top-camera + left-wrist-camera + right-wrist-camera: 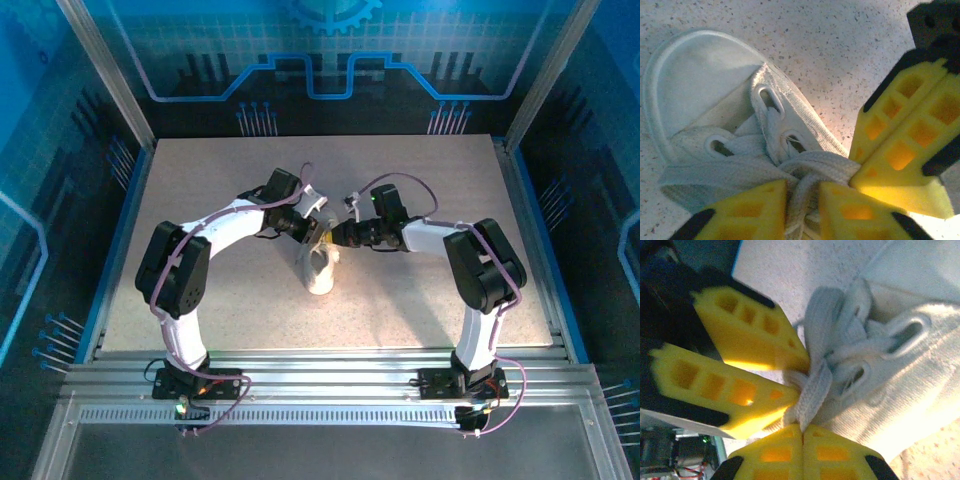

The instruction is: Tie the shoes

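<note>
White shoe (320,272) lies mid-desk (210,180), between the two arms. Left hand (802,189): fingers slightly apart, laces (810,167) running through the gap. Right hand (802,432): closed, tips pinching the laces. The hands are just beside each other over the crossed laces near the eyelets.

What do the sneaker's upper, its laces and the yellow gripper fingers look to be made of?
Small white low-top sneaker: woven canvas, matt; weave shows beside the eyelets, toe cap smoother, perhaps rubber. Flat white laces: woven textile, ribbed weave visible. Yellow gripper fingers: moulded plastic or rubber, slightly glossy, with recessed pockets; which, unclear.
</note>
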Available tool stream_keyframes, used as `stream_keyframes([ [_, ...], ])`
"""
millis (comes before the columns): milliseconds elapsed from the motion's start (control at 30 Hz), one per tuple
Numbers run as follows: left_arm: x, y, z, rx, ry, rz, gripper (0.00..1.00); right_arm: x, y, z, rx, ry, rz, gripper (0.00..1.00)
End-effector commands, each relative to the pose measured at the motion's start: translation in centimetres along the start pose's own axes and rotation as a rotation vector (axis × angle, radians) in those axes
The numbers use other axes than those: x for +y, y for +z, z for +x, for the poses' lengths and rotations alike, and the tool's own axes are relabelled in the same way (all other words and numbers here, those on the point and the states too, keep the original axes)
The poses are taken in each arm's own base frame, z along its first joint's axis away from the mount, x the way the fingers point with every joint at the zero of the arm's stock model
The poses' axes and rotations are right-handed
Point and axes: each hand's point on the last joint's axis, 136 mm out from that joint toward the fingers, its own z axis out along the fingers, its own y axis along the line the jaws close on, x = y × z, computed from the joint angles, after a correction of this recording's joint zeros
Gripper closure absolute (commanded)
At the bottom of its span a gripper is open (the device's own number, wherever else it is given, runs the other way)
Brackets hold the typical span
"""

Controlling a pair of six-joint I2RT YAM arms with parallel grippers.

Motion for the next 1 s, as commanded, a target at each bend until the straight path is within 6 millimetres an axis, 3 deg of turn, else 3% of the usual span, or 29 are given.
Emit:
stream_keyframes([
  [0, -1.0, -2.8, -0.9, -0.059, -0.044, 0.019, 0.69, 0.9, -0.6, 0.5, 0.054, -0.104, 0.087, 1.0],
  [200, -0.6, -6.6, -2.2, -0.174, -0.189, -0.013, 0.62, 1.4, -0.6, 0.7, 0.074, -0.207, 0.157, 1.0],
  [333, -0.4, -7.5, -2.2, -0.171, -0.291, -0.014, 0.6, 1.7, -0.5, 0.5, 0.076, -0.255, 0.183, 1.0],
  [467, -0.6, -7.1, -2.5, -0.189, -0.408, 0.019, 0.6, 2.0, -0.7, 0.2, 0.068, -0.302, 0.216, 1.0],
  [600, -1.4, -6.2, -3.0, -0.203, -0.517, 0.075, 0.66, 1.9, -1.0, 0.0, 0.056, -0.316, 0.236, 1.0],
  [767, -2.7, -4.7, -2.6, -0.202, -0.524, 0.104, 0.76, 1.9, -1.2, -0.2, 0.034, -0.32, 0.25, 1.0],
  [967, -2.9, -2.1, -1.6, -0.158, -0.525, 0.127, 0.79, 1.9, -1.1, -0.3, 0.035, -0.321, 0.243, 1.0],
])
